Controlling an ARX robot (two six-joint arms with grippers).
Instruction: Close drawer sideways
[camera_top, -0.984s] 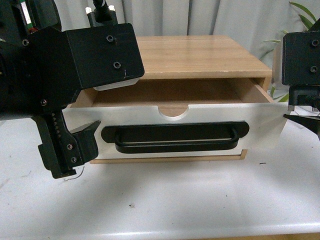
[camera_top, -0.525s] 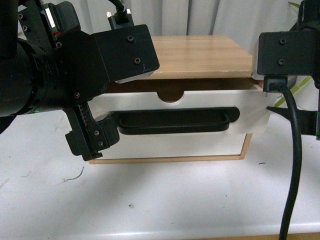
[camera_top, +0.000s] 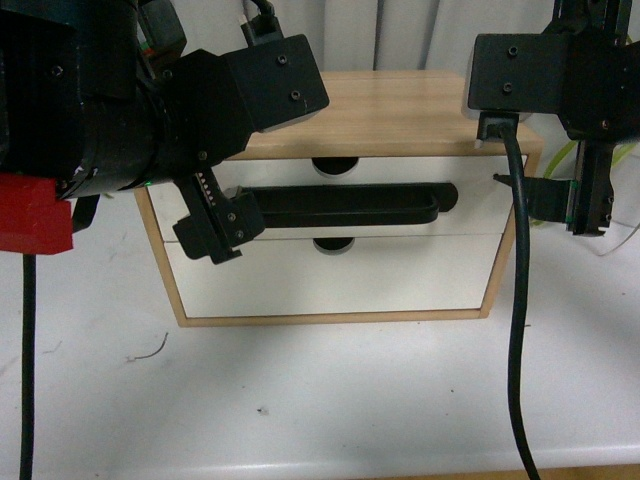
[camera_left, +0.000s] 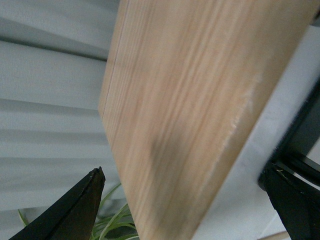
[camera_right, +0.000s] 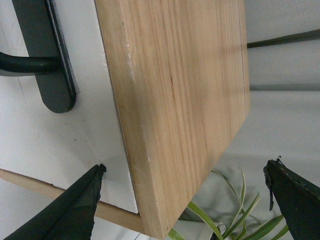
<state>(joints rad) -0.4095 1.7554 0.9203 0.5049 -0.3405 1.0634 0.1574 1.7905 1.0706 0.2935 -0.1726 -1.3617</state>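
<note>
A: Two tools, both spread wide, gripping nothing. The left tool (camera_left: 182, 172) is at the drawer's (camera_top: 480, 210) left end, by the handle (camera_top: 340, 205). The right tool (camera_right: 185, 165) is beside the cabinet's (camera_top: 400, 110) right wall. The drawer is in the top slot and looks flush.

B: Risk: the left tool could snag the handle on retreat and reopen the drawer. The bench (camera_top: 350, 400) is white and smooth, so the cabinet could slide. Curtain (camera_top: 400, 30) behind.

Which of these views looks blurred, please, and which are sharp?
Left wrist view: the cabinet wood is smeared and soft. Right wrist view: its grain is crisp. Front view: the drawer is sharp and evenly lit, with no glare on its white front.
</note>
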